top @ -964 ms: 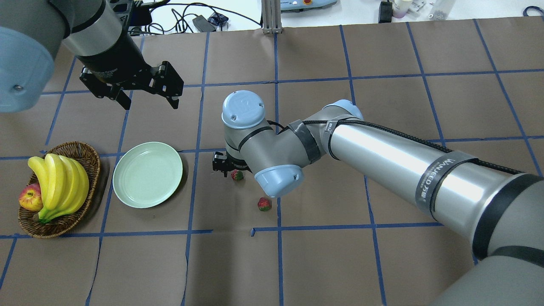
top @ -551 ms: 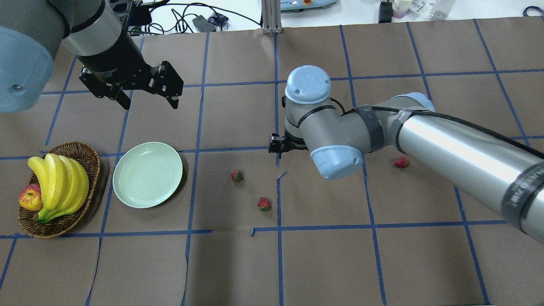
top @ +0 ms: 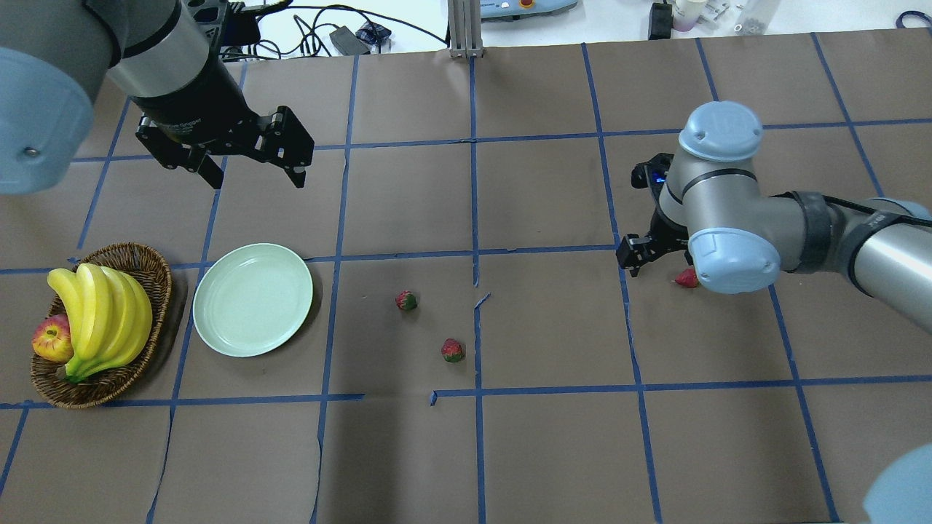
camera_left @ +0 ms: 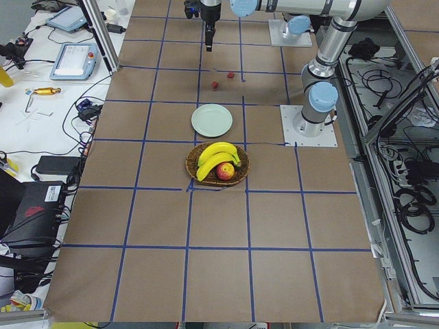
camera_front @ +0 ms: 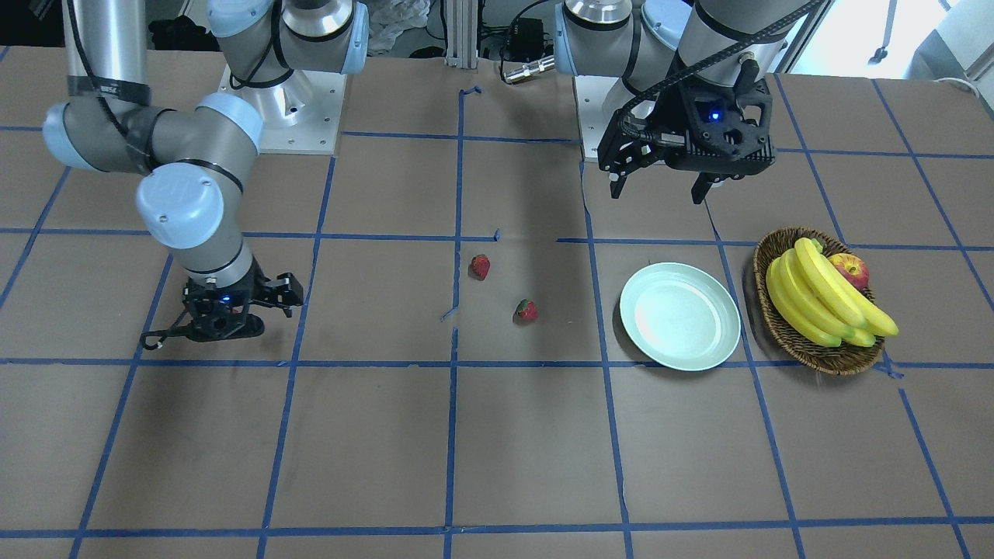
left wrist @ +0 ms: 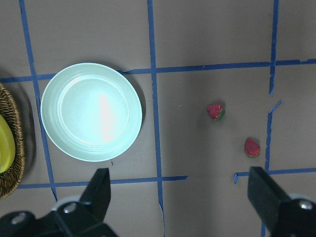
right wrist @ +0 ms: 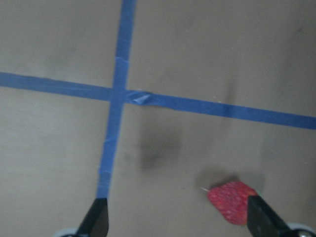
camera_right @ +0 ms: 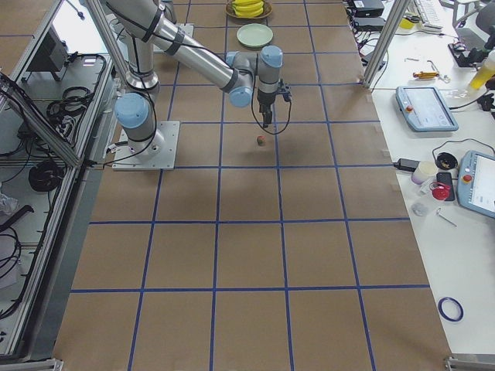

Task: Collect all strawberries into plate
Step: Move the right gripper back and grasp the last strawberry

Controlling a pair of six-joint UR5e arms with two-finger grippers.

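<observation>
Two strawberries [top: 406,300] [top: 452,350] lie on the brown table mid-way, to the right of the empty mint-green plate [top: 253,299]. A third strawberry [top: 685,278] lies far right, partly under my right wrist. My right gripper [right wrist: 177,222] is open and empty, low over the table. In the right wrist view this strawberry [right wrist: 232,201] sits just inside the right finger [right wrist: 261,217]. My left gripper [top: 255,178] is open and empty, held high behind the plate. In its wrist view it looks down on the plate [left wrist: 91,111] and the two strawberries [left wrist: 216,111] [left wrist: 252,147].
A brown wicker basket [top: 156,262] with bananas [top: 102,313] and a red-yellow apple [top: 52,340] stands just left of the plate. Blue tape lines grid the table. Cables and devices lie beyond the far edge.
My right arm has swung from the two middle strawberries far to the right, and its gripper now hangs over the third strawberry. The left arm, plate and berries have not moved.
</observation>
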